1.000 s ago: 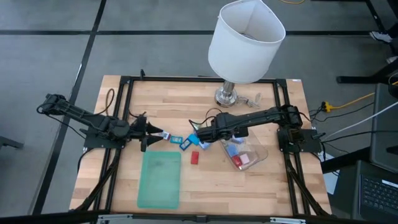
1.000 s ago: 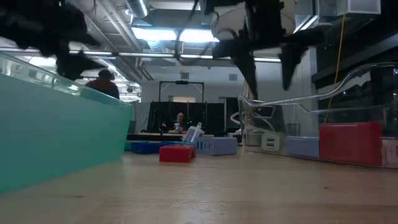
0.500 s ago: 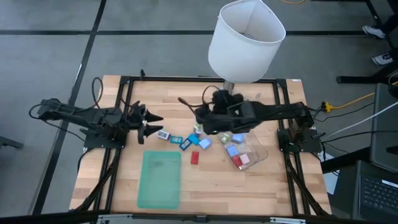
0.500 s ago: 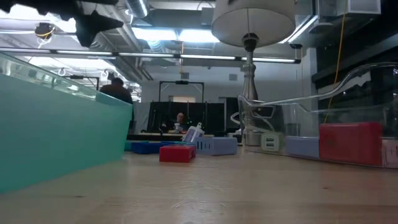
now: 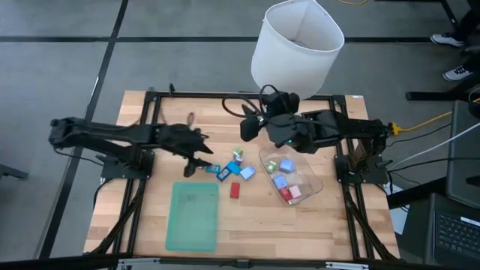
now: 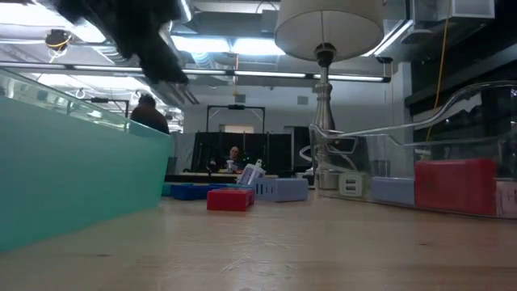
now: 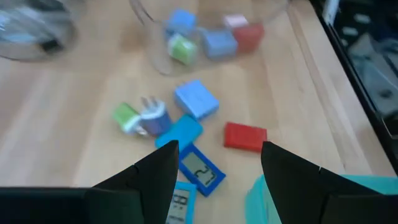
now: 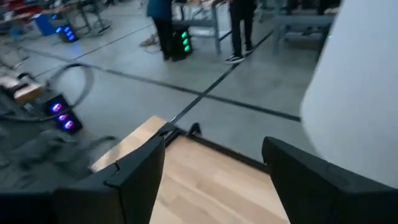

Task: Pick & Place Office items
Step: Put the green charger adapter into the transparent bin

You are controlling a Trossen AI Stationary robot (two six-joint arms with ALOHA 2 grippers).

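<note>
Left of centre in the high view: left gripper (image 5: 196,154), fingers spread and empty, poised above the wooden table (image 5: 330,217) just left of the loose office items. In the left wrist view, both dark fingers (image 7: 155,171) parted around a blue piece with a small display (image 7: 200,175), a second display piece (image 7: 180,200) just beside it at the frame's lower edge.

Lower left of centre: flat green tray (image 5: 192,216), nothing on it, near the red block (image 5: 235,190) to its right.

Centre: the scattered cluster, namely a light blue square piece (image 5: 247,172), a blue piece (image 5: 232,168), a green-and-white piece (image 5: 237,156) and the red block, all lying on bare wood between tray and tub. Same group visible far off in the low view, red block (image 6: 229,199) foremost.

Right of centre: clear plastic tub (image 5: 312,184) lying on the table, holding several more pieces in blue, green, red and pink.

Upper right of centre: right gripper (image 5: 249,129) raised beside the lamp (image 5: 295,49), fingers apart and holding nothing, pointed away from the work in its wrist view.

Likely step in hand: a descent by the left gripper onto a piece on the far side of the cluster. Best done by centring over that one piece, aligning across its narrow sides, keeping clear of the touching neighbour, and closing only once low enough to avoid pushing it along the wood.
</note>
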